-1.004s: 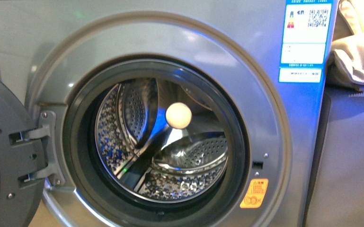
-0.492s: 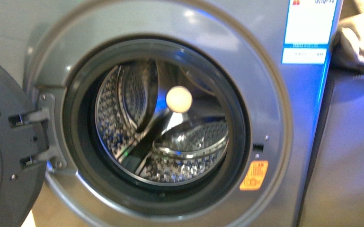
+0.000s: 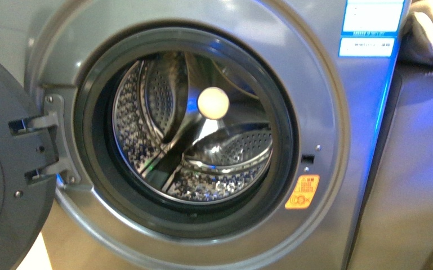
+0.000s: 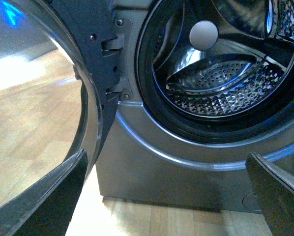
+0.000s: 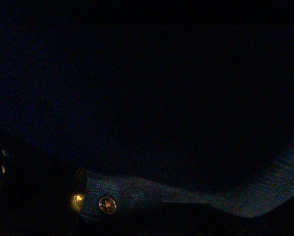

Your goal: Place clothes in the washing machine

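The silver-grey washing machine [image 3: 326, 112] fills the front view. Its round port stands open onto the perforated steel drum [image 3: 214, 169], where a pale round knob sits at the back. The dark door [image 3: 5, 169] is swung wide to the left on its hinges. In the left wrist view my left gripper [image 4: 161, 196] is open and holds nothing, low in front of the machine's lower panel [image 4: 161, 167], beside the door [image 4: 95, 73]. The right wrist view is almost wholly dark. Only a band of the navy clothes [image 5: 137, 196] with a small button shows, close to the lens. The right gripper's fingers are hidden.
A grey cabinet [image 3: 416, 169] stands right of the machine, with a beige cloth [image 3: 428, 28] on top. A yellow warning sticker [image 3: 302, 191] and blue-white labels [image 3: 371, 28] mark the front panel. A wooden floor [image 4: 29, 113] lies to the door's side.
In the front view the washing machine's port has shifted upward and grown slightly larger. The labels and beige cloth have slid toward the top edge. The door stays open.
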Controlling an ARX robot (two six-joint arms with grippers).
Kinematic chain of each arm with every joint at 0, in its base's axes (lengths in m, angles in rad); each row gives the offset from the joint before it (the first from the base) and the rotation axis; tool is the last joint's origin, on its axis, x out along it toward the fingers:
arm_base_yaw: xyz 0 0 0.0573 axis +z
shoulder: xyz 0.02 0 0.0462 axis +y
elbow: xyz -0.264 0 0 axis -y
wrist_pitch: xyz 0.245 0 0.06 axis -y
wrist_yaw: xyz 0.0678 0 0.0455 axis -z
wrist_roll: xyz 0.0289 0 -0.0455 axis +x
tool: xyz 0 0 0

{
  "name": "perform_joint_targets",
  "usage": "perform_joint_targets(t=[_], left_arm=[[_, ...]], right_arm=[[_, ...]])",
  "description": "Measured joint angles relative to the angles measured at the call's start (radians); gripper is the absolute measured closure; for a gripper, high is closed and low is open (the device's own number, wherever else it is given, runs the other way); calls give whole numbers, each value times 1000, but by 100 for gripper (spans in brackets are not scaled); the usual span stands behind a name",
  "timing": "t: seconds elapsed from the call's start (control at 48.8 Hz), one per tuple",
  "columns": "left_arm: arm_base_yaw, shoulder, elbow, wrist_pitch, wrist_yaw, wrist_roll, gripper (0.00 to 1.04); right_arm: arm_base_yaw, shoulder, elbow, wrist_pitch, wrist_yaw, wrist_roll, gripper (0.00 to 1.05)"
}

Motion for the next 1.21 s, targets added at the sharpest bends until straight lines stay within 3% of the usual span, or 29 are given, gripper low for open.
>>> perform_joint_targets(t=[0.533, 1.086, 1.148, 1.209], left_arm=[[0, 0, 0, 0, 0, 0, 7], [0, 0, 0, 0, 0, 0, 7], [0, 0, 0, 0, 0, 0, 7], [0, 0, 0, 0, 0, 0, 7]], right_arm=[[-27, 202, 174, -32, 16, 5, 8], [-45, 244, 191, -27, 29, -47, 8], [-48, 244, 188, -15, 34, -49, 14], [-56, 243, 182, 3, 32, -49, 27]])
